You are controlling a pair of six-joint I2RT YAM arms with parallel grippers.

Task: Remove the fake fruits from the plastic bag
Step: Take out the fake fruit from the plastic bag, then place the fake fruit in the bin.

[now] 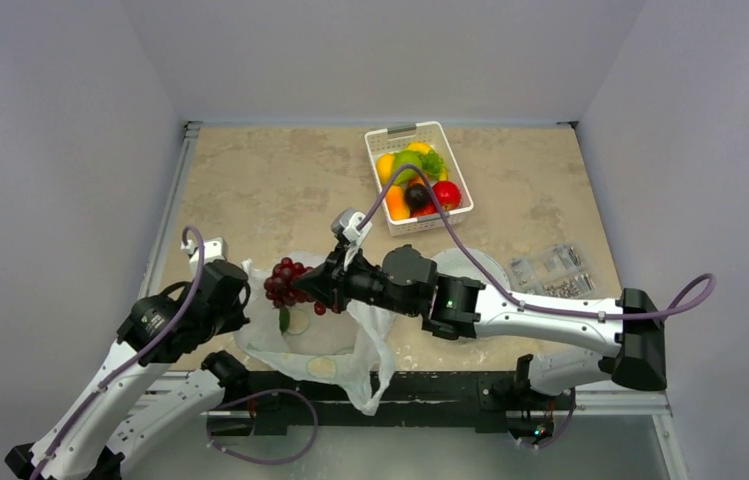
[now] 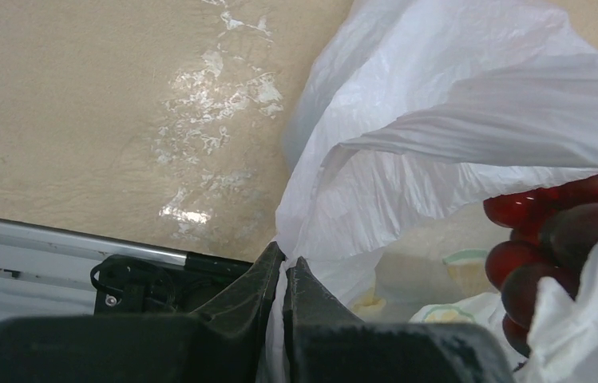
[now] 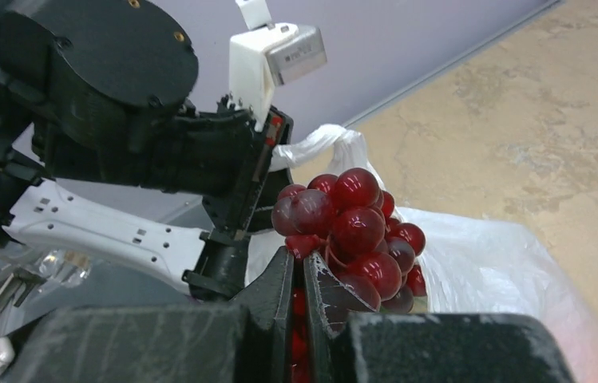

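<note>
- the plastic bag (image 1: 322,345), thin, white and crinkled, is seen slumped at about 7 o'clock on the beige tabletop (image 1: 250,185), close to the near edge. round yellow-green discs (image 1: 297,322) are printed on its film.
- the left gripper (image 2: 285,270) is shown closed on the bag's rim at the bag's 9 o'clock side, with a fold of white film pinched between the two dark fingers.
- the right gripper (image 3: 299,259) is reached in from 3 o'clock across the bag and is clamped on the dark red grape bunch (image 3: 351,219). its jaws are drawn almost together around the lower part of the bunch.
- the bunch is held at the bag's 11 o'clock corner, at the open mouth, with glossy berries bulging above the fingertips. in the left wrist view it is framed by the bag's opening at 3 o'clock. whether it is fully clear of the film cannot be told.
- the white lattice basket (image 1: 377,172) is pictured at about 1 o'clock on the tabletop, well apart from the bag. other fake fruits (image 1: 410,165) are piled inside it, with orange, green, red and one dark piece among them.
- a clear packet of small parts (image 1: 550,270) is seen lying at about 3 o'clock on the tabletop, just beyond the right arm (image 1: 540,318).
</note>
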